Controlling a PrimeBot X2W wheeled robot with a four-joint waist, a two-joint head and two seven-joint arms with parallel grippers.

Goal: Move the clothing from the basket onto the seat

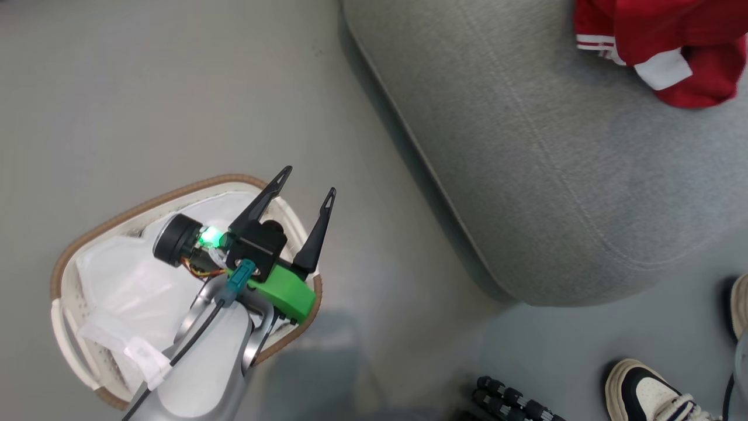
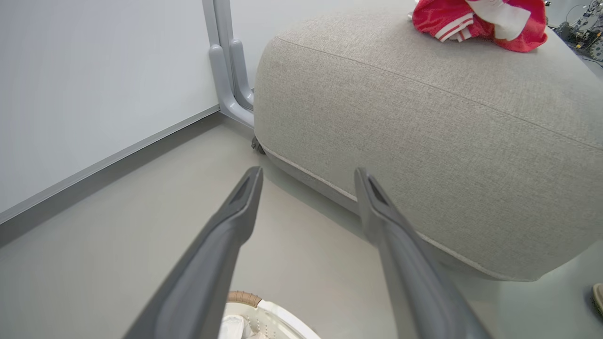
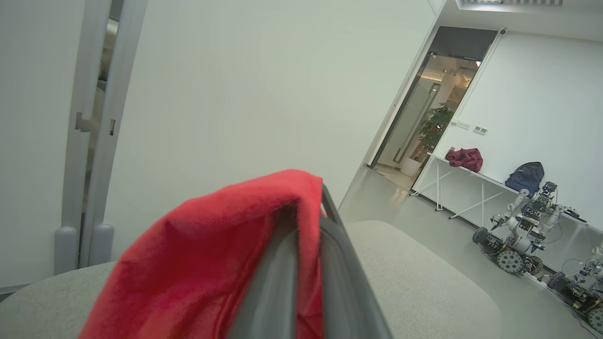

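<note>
Starting at your left: one basket (image 1: 54,279) sits on the floor (image 1: 175,88), brown rim, with one white cloth (image 1: 128,280) inside. Your left hand (image 1: 309,180) hangs over the basket's right rim, fingers spread, holding nothing. Next comes an open strip of bare floor, then the one seat (image 1: 526,175). Its rounded edge runs diagonally and most of its top is bare. One heap of clothing (image 1: 672,47), red with white bands, lies at the seat's far right corner. Two shoes (image 1: 648,392) of a person stand on the floor, lower right. On the right wrist camera, your right hand (image 3: 308,207) is clenched on red clothing above the seat; can't tell if it's that same heap.
</note>
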